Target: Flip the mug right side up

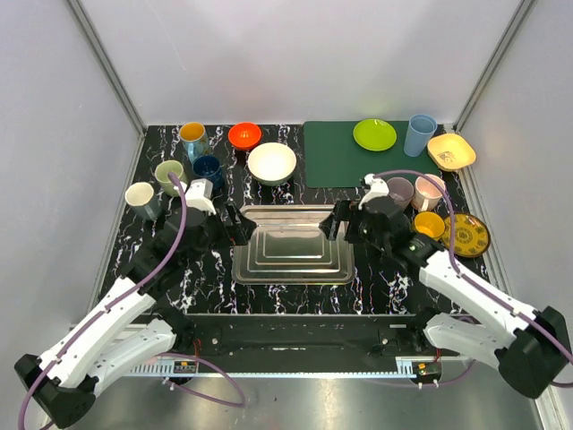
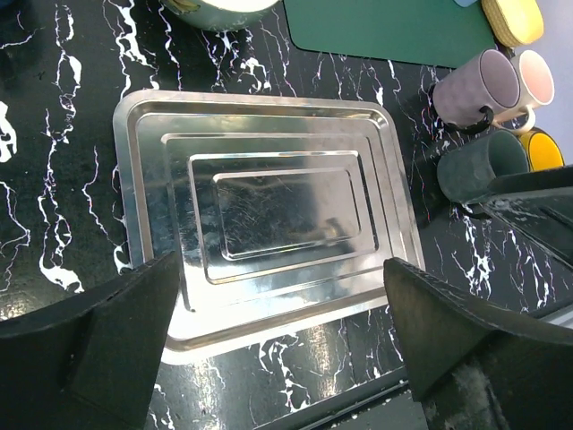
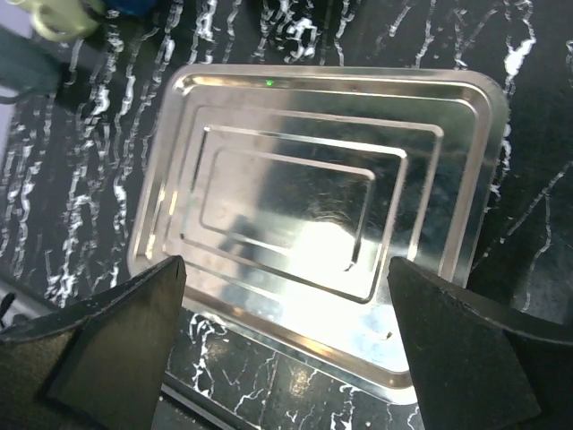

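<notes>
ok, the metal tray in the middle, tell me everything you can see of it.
The tray is a shiny silver rectangle, metal by its look, with rounded corners, a rim and stepped rectangular ridges in its floor. It lies flat on the black marbled table, in the middle, and holds nothing. The open left hand and right hand flank its far corners, apparently not touching it.

text readable: none | yellow square dish (image 1: 451,150), far right: dark mark inside, too small to read | patterned round plate (image 1: 474,237), right: ornament only, no letters made out | small board (image 1: 183,365), near edge, left: markings too small to read
</notes>
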Robot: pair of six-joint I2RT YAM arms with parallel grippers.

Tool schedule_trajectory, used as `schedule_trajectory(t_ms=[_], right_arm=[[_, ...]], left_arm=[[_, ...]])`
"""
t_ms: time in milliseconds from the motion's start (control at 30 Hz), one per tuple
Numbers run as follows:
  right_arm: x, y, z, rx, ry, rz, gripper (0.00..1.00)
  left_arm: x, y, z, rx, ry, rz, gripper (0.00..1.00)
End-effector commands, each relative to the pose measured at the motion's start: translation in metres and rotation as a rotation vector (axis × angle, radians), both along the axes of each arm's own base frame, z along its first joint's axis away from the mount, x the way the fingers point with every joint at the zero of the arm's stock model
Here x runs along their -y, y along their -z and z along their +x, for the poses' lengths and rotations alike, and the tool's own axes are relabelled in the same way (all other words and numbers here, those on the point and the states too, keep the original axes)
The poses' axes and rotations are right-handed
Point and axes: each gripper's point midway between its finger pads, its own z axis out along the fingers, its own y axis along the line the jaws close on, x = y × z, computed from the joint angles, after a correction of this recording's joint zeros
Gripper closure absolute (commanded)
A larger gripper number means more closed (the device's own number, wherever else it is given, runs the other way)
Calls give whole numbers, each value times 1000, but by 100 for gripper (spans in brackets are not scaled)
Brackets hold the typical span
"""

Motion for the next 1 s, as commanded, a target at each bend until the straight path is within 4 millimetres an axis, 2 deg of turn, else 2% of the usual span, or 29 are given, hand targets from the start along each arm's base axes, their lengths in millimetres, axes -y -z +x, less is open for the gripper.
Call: schedule_trajectory(t_ms=[0,33,67,100,200,267,333,367,400,467,533,567,633,667,733,767,800,833,867,967], right_arm=[[23,-6,16,-16,129,-119,0],[36,-13,22,4,219,-117,0],[40,-16,23,8,255,-93,0],[39,-25,25,37,265,-53,0],[22,-47,13,130,133,35,0],[18,-49,8,141,90,55,0],[12,-47,7,115,61,33,0],[10,-46,7,104,50,28,0],[10,-42,7,79,47,12,0],[4,-41,10,51,39,5,0],[10,-33,17,14,105,-14,0],[12,-31,18,0,129,-4,0],[14,-27,18,0,156,17,0],[12,-27,17,-1,149,39,0],[-4,-29,7,13,38,74,0],[-6,-28,5,14,9,63,0],[-8,-21,2,-15,-7,48,0],[-9,-18,3,-25,-10,38,0],[-8,-14,3,-30,-17,20,0],[-10,-3,2,-44,-41,-16,0]], left_arm=[[-2,-12,3,55,2,6,1],[-6,-10,3,62,-3,23,1],[-7,-10,3,71,-5,32,1],[-10,-6,3,68,-11,52,1],[-30,4,8,40,-97,142,1],[-45,14,16,-7,-176,227,1],[-66,18,22,-75,-248,277,1],[-71,27,27,-131,-263,283,1],[-99,30,35,-176,-362,271,1],[-125,38,44,-237,-436,191,1],[-137,35,54,-222,-474,168,1],[-151,40,59,-247,-526,195,1],[-163,34,67,-242,-574,223,1],[-170,37,71,-258,-594,234,1],[-177,20,78,-228,-622,236,1],[-183,21,76,-253,-649,258,1],[-189,13,78,-241,-683,267,1],[-198,13,78,-248,-713,283,1],[-214,19,79,-281,-761,282,1],[-236,32,84,-332,-806,261,2]])
